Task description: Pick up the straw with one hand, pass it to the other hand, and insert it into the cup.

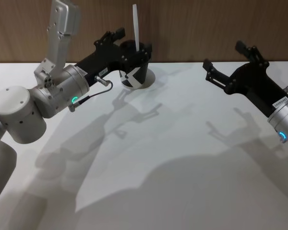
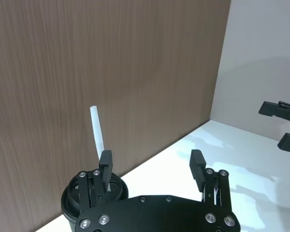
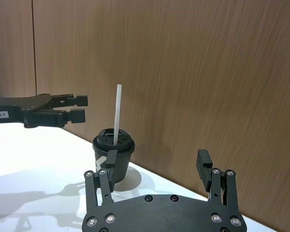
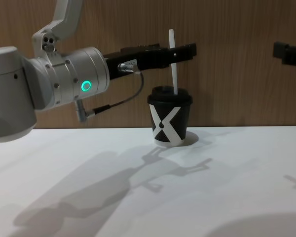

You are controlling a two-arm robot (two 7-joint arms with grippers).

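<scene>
The left pincer point(image 1: 132, 42) is hovering at the back of the counter point(image 1: 182, 158), released, its two fingers spread wide. In the head view the straw point(image 1: 136, 24) is rising between those fingers; in the left wrist view it is standing just beyond one finger point(image 2: 105, 164) and well apart from the other, and whether it is touching that near finger cannot be told. In the chest view this pincer point(image 4: 185, 49) is reaching across above the lid, level with the upper part of the straw point(image 4: 173, 59). Behind it, the silver-grey arm with its green ring point(image 4: 86, 86) is stretching back toward the robot's left.

The straw is standing upright in the lid of the cup point(image 4: 168, 118), leaning slightly, most of its length showing above the lid. The cup is sitting on the counter close to the wooden wall point(image 4: 227, 89), its white X mark facing the robot.

The right pincer point(image 1: 229, 63) is hanging over the counter well to the right of the cup, also released, holding nothing. From its wrist view the cup point(image 3: 112, 153) and straw point(image 3: 117, 113) are showing beyond its spread fingers.
</scene>
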